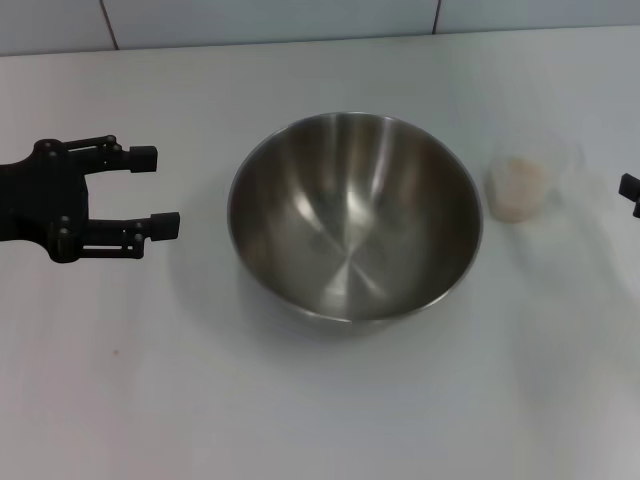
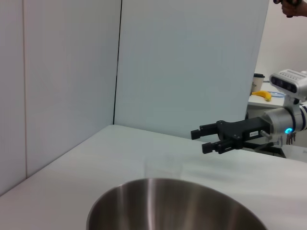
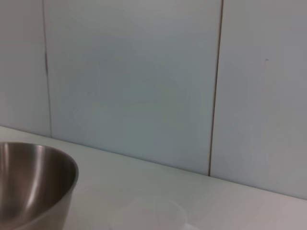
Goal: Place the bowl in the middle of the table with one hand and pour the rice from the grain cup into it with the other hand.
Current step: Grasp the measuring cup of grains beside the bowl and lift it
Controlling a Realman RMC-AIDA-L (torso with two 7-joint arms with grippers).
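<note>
The steel bowl (image 1: 355, 215) stands upright and empty in the middle of the white table (image 1: 300, 400). It also shows in the left wrist view (image 2: 177, 206) and the right wrist view (image 3: 33, 182). The clear grain cup (image 1: 528, 180) stands just right of the bowl, apart from it, with rice (image 1: 518, 188) inside. The cup's rim shows faintly in the right wrist view (image 3: 151, 213). My left gripper (image 1: 158, 190) is open and empty, a short way left of the bowl. My right gripper (image 1: 632, 195) is at the right edge, right of the cup. It shows in the left wrist view (image 2: 197, 141) with its fingers apart.
A pale tiled wall (image 1: 300, 20) runs along the table's far edge. Beyond the table, the left wrist view shows a banana (image 2: 263, 95) and a cup on a far surface.
</note>
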